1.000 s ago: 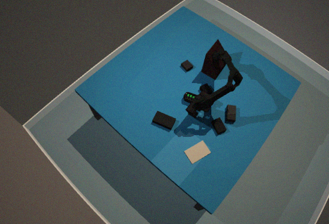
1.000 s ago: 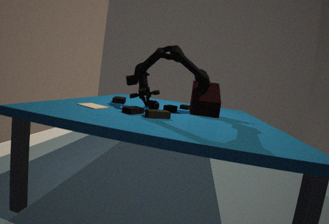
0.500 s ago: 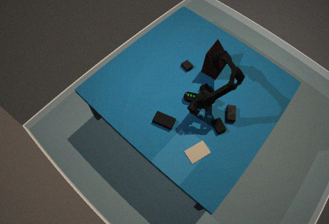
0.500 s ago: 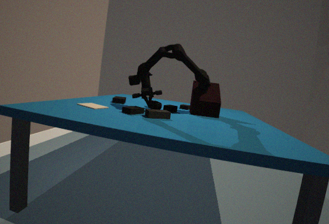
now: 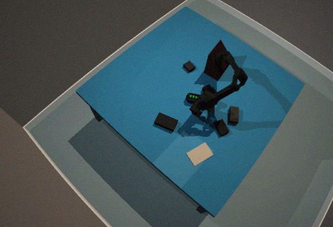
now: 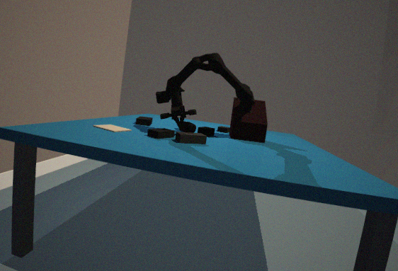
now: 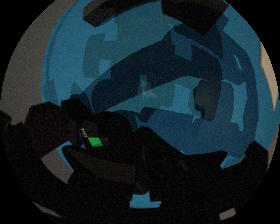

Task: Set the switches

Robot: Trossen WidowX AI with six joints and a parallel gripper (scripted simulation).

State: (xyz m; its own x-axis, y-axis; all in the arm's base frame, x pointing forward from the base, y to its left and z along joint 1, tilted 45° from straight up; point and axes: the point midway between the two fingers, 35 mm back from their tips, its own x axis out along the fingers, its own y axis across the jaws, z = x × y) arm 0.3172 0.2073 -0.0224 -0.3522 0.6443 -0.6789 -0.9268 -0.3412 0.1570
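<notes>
The dark controller unit [image 5: 192, 100] [image 6: 189, 127] [image 7: 111, 125] lies on the blue bench with its switch face visible in the top view. Several green ends show in a row there; its right part is hidden under the arm. The wrist view shows one green switch end and a small white marking; the other switches are dark or hidden. My gripper [image 6: 182, 128] [image 7: 144, 130] is shut and empty, pointing down with its fingertips low at the unit. Whether they touch it, and whether the unit is slightly tilted, I cannot tell. The underside label is not visible.
Dark modules [image 5: 166, 122] [image 5: 233, 115] [image 5: 221, 128] [image 5: 189, 66] lie around the unit, and another [image 5: 208, 89] is close beside the arm. A beige card [image 5: 199, 154] [image 6: 112, 128] lies near one edge. The arm stands at a dark red block [image 5: 215, 64] [image 6: 248, 129].
</notes>
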